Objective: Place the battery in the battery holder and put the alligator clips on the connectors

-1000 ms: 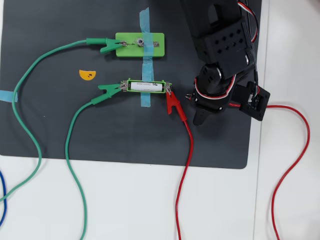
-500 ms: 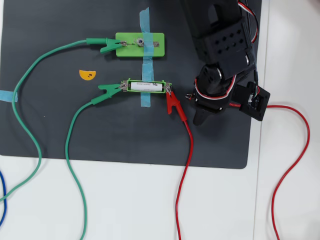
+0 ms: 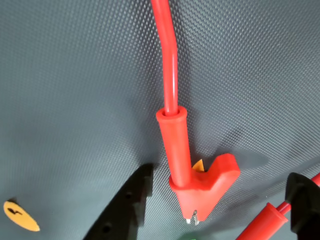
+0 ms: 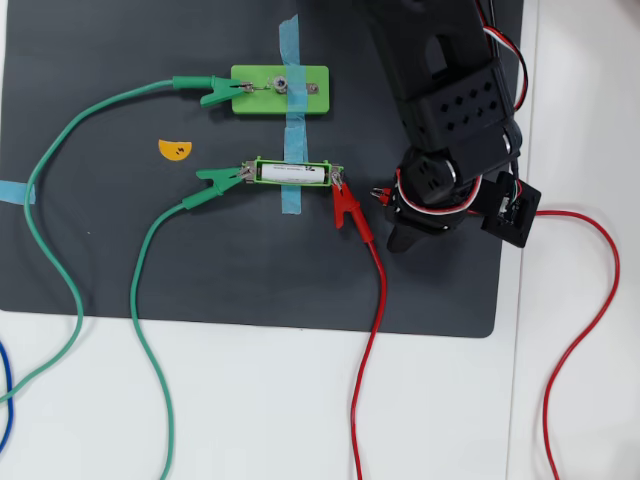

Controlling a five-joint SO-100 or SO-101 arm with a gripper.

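Observation:
In the overhead view the white battery (image 4: 292, 173) lies in the green battery holder (image 4: 258, 172). A green alligator clip (image 4: 220, 179) bites the connector at the holder's left end. A red alligator clip (image 4: 347, 207) sits on the right-end connector (image 4: 339, 180). Another green clip (image 4: 213, 92) is on the green plate (image 4: 305, 95). My gripper (image 4: 387, 215) hovers just right of the red clip. In the wrist view the gripper (image 3: 219, 172) is open, its black fingers (image 3: 125, 207) apart on either side of a second red clip without touching it.
The second red clip (image 3: 265, 220) with its wire (image 4: 590, 300) lies between the fingers, mostly under the arm. Orange stickers (image 4: 174, 149) lie on the dark mat (image 4: 120, 250). Blue tape (image 4: 291, 120) holds the green parts. Green and red wires trail onto the white table.
The arm has shifted slightly right and down in the overhead view. The clips, battery and holder have not moved.

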